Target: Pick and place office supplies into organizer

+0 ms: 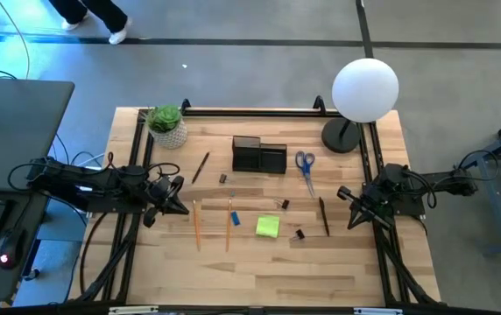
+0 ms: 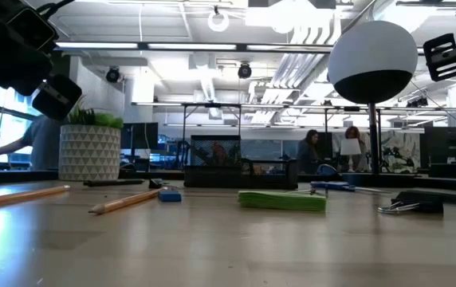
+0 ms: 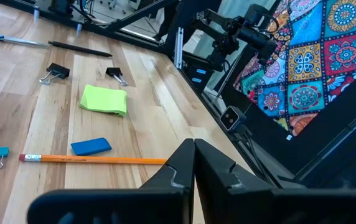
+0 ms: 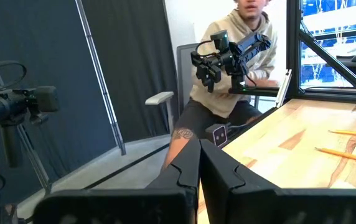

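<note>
The black organizer (image 1: 259, 156) stands at the table's far middle. The supplies lie flat on the wood around it: blue-handled scissors (image 1: 305, 166), a yellow-green sticky pad (image 1: 267, 227), two orange pencils (image 1: 196, 223), a dark pencil (image 1: 201, 167), a dark pen (image 1: 324, 215), black binder clips (image 1: 299, 234) and a small blue piece (image 1: 232, 217). My left gripper (image 3: 194, 146) is shut and holds nothing at the table's left edge. At the right edge, my right gripper (image 4: 198, 149) is likewise shut with nothing between its fingers.
A potted plant (image 1: 168, 125) stands at the far left corner. A lamp with a white globe (image 1: 364, 87) and a black round base (image 1: 342, 137) stands at the far right. A person (image 4: 228, 81) sits beyond the table's near edge. Bare wood lies along the near edge (image 1: 259, 280).
</note>
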Tool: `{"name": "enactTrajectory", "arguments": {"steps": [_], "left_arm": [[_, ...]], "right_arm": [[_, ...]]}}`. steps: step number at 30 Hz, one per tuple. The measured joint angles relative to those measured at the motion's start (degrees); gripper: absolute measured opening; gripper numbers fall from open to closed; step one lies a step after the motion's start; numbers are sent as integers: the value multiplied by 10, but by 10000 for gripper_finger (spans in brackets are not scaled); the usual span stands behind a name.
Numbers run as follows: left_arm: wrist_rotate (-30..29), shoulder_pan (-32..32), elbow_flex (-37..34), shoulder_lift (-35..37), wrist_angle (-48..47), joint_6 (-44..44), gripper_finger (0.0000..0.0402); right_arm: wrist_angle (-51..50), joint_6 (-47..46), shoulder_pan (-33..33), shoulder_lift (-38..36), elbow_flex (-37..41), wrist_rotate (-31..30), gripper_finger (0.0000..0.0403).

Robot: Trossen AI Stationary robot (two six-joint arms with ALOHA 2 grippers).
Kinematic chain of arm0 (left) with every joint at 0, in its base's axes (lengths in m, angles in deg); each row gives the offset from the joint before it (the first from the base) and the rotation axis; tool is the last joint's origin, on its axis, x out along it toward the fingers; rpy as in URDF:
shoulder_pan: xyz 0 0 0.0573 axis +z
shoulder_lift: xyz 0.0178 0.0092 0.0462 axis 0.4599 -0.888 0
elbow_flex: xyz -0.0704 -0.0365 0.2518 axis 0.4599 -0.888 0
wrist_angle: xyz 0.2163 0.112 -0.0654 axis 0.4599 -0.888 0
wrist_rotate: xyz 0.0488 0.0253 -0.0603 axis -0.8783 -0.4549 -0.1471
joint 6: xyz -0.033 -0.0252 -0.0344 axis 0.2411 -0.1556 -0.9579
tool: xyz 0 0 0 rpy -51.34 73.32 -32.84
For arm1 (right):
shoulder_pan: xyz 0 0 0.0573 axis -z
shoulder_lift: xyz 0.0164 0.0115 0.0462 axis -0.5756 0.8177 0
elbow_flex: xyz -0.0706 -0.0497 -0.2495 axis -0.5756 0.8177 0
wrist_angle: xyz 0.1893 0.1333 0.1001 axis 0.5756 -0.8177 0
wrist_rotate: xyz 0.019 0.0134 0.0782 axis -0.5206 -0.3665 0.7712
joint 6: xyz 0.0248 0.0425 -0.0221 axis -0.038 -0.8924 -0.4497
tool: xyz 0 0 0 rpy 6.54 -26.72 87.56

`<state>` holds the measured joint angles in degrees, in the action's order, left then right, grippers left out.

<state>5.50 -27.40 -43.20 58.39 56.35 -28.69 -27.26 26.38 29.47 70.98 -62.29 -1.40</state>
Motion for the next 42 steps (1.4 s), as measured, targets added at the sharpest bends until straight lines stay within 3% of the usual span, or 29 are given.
{"name": "enactTrajectory", "arguments": {"steps": [13, 20, 37, 42], "left_arm": [[-2, 0, 0, 0, 1, -1, 1], [-32, 0, 0, 0, 69, -49, 1], [-31, 0, 0, 0, 73, -51, 1], [-79, 0, 0, 0, 102, -50, 1]], "right_arm": [[0, 0, 0, 0, 0, 0, 0], [0, 0, 0, 0, 0, 0, 0], [0, 0, 0, 0, 0, 0, 0], [0, 0, 0, 0, 0, 0, 0]]}}
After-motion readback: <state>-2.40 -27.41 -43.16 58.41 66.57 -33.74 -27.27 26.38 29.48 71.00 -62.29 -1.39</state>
